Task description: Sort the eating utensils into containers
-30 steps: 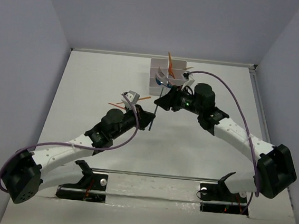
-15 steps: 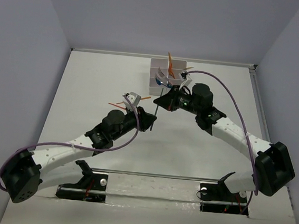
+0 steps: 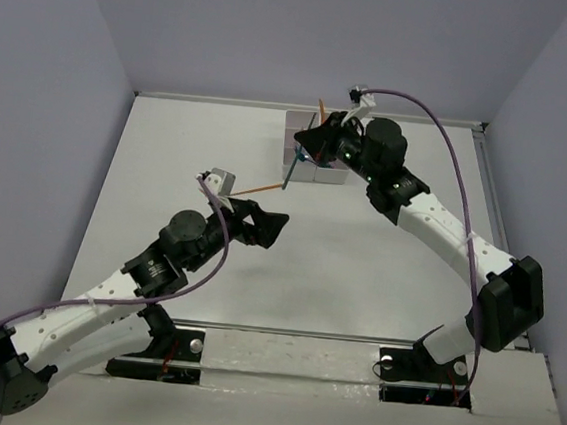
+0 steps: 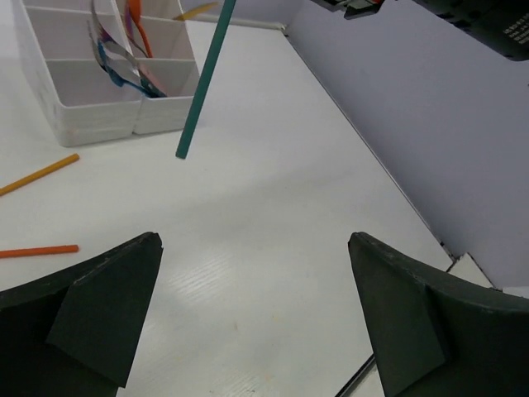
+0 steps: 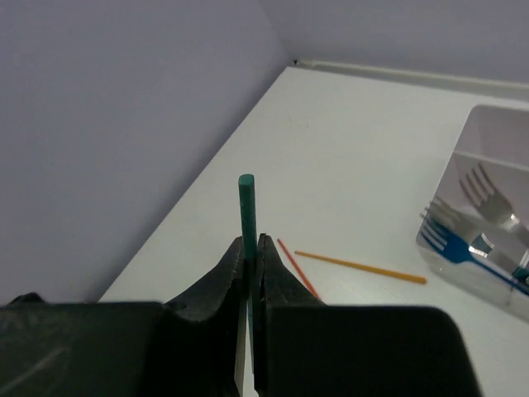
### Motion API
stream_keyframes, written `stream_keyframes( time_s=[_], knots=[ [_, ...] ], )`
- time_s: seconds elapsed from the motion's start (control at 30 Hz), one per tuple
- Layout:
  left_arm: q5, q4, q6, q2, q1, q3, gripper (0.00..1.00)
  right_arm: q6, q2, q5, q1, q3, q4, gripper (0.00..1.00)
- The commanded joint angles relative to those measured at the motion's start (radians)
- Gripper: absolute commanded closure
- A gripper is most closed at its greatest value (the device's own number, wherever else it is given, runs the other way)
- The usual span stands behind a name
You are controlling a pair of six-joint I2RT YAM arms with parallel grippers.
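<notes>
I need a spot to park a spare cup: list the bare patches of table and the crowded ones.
Bare: the table between left wall and left arm; between right arm and right wall; the middle ahead of the left gripper. Crowded: beside the bins, where two orange sticks lie and the right gripper holds the teal stick.

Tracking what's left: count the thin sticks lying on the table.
2, beside the white bins: a yellow-orange stick nearer them, a red-orange stick farther off. The right gripper holds a teal stick. More may be hidden.
</notes>
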Motion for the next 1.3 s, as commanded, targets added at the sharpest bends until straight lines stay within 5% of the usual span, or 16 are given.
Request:
stream_keyframes(
  time_s=[0.0, 0.23, 0.33, 0.57, 0.8, 1.27],
  knots=[
    [-0.154, -0.254, 0.015, -0.138, -0.004, 0.169, 0.01, -0.161, 0.106, 0.176, 0.001, 0.201, -0.033, 1.00],
    [-0.330, -0.503, 0.084, -0.270, -0.004, 0.270, 0.01, -0.325, 0.364, 0.356, -0.042, 0.541, -0.037, 1.00],
    [-0.435, -0.495, 0.108, -0.325, -0.004, 0.216, 0.01, -0.374, 0.511, 0.367, -0.073, 0.749, -0.094, 1.00],
    [-0.415, -0.495, 0.124, -0.315, -0.004, 0.201, 0.01, -0.439, 0.848, 0.382, -0.106, 1.196, -0.245, 1.00],
    [-0.369, -0.491, 0.134, -0.239, 0.046, 0.204, 0.01, -0.460, 0.908, 0.347, -0.115, 1.147, -0.113, 1.00],
    [-0.075, -0.405, 0.150, -0.219, 0.315, 0.178, 0.01, -0.456, 0.935, 0.298, -0.115, 0.979, -0.036, 0.97]
  ],
)
